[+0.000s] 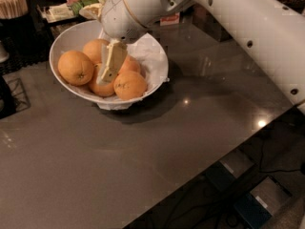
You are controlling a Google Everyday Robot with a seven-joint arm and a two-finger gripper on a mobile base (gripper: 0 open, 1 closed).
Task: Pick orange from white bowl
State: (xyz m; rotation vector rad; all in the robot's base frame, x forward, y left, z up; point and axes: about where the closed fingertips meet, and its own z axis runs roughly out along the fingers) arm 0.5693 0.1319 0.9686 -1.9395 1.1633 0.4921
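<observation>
The white bowl (64, 35), lined with crinkled white paper, stands at the back left of the dark table. It holds several oranges. The largest, roundest orange (76, 67) lies at the bowl's left side, with a small dark stem dot facing me. My gripper (109, 69) hangs from the white arm and reaches down into the middle of the bowl. It sits just right of the large orange, between it and the smaller fruits (129, 85), and partly hides one of them beneath it.
A holder of wooden sticks (12, 4) and a tray of packets (62, 11) stand behind the bowl. A dark object (7, 99) sits at the left edge. The table edge (228, 149) runs diagonally at the right, with cables and boxes on the floor below.
</observation>
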